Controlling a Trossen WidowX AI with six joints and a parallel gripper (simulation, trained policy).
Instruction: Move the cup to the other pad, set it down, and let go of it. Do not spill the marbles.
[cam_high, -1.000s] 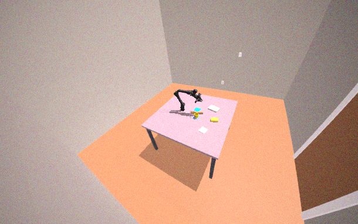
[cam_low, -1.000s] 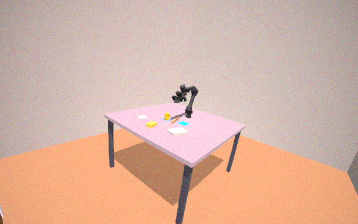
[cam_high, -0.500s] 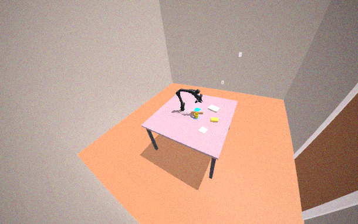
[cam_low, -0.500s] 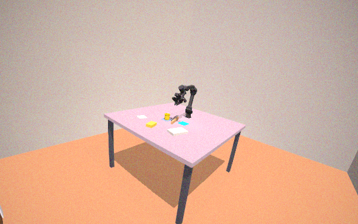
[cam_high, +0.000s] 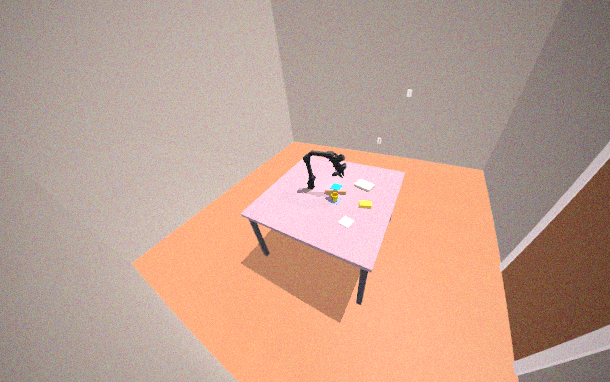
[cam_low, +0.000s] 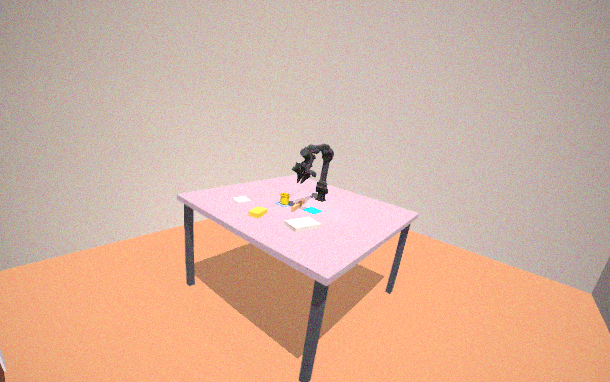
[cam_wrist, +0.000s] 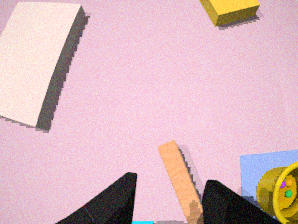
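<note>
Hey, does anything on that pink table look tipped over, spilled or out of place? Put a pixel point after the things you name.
Nothing stands out. The yellow cup (cam_high: 335, 197) (cam_low: 284, 199) (cam_wrist: 268, 194) stands upright on the blue pad (cam_high: 338, 201) (cam_low: 278, 203) (cam_wrist: 257, 167), colored marbles (cam_wrist: 288, 193) inside it, and no spilled marbles are visible on the table (cam_high: 305, 220) (cam_low: 360, 225) (cam_wrist: 130, 75).

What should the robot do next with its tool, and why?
I think it should swing its tool toward the yellow cup while staying above it. The open tool is up in the air, and the wrist view shows the cup off to the right, with marbles inside.
</note>
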